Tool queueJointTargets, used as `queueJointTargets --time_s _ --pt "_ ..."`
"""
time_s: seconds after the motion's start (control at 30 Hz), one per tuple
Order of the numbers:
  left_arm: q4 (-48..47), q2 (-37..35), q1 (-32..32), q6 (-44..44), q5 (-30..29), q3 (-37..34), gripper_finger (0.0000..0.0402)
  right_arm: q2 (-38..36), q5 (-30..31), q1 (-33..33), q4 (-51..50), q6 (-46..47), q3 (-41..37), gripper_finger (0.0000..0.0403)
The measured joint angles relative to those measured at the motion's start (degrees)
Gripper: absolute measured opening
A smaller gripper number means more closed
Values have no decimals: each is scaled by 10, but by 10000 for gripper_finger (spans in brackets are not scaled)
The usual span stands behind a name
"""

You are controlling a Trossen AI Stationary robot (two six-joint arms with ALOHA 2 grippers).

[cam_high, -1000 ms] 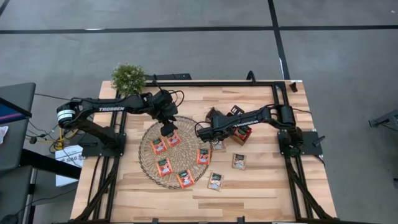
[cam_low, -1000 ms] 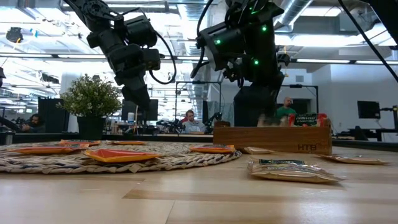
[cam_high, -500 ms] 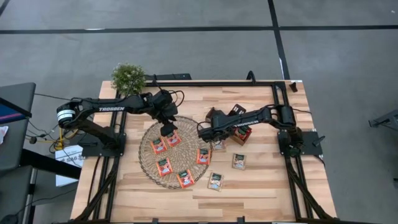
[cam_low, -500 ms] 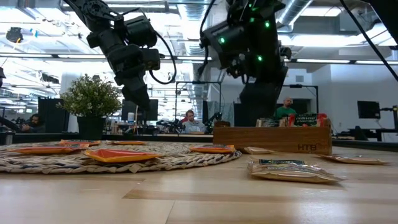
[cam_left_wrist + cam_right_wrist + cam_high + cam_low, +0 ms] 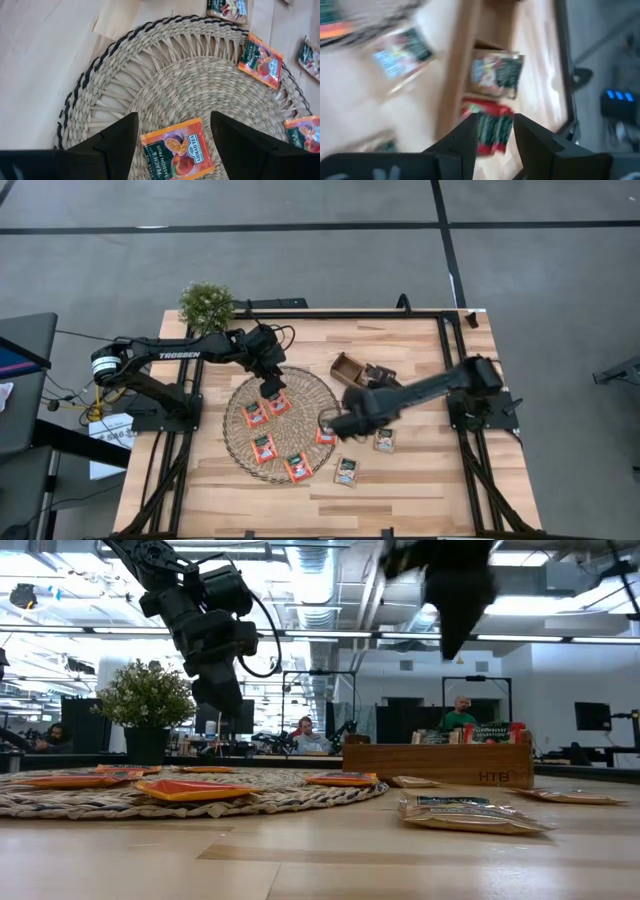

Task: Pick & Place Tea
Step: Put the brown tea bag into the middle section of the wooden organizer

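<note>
Motion first: the right gripper (image 5: 336,423) has swung from the brown wooden compartment tray (image 5: 349,367) toward the front of the table, its fingers parted, apparently empty. The left gripper (image 5: 270,387) hovers wide above an orange square tea sachet (image 5: 177,156).

An open-plan robotics lab or office. Beyond the left gripper (image 5: 218,700), across the wooden table (image 5: 330,860), stretch exposed ceiling ducts (image 5: 320,570), strip lights and seated people (image 5: 303,730) at monitor-lined desks. Below lies grey concrete floor (image 5: 300,270).
</note>
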Motion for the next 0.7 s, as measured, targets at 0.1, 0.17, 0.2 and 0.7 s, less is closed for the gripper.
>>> queueJointTargets --time_s 0.1,0.17,0.2,0.7 --pt "1 0 0 -17 0 0 241 -32 -29 48 2 -6 -8 118" --pt "2 0 -1 -28 0 0 241 -54 -64 79 8 -6 -25 118" --pt "2 0 -1 -32 0 0 241 -67 -84 94 11 1 -37 118" --pt "5 0 -29 -78 0 0 241 -231 -179 191 257 186 -306 119"
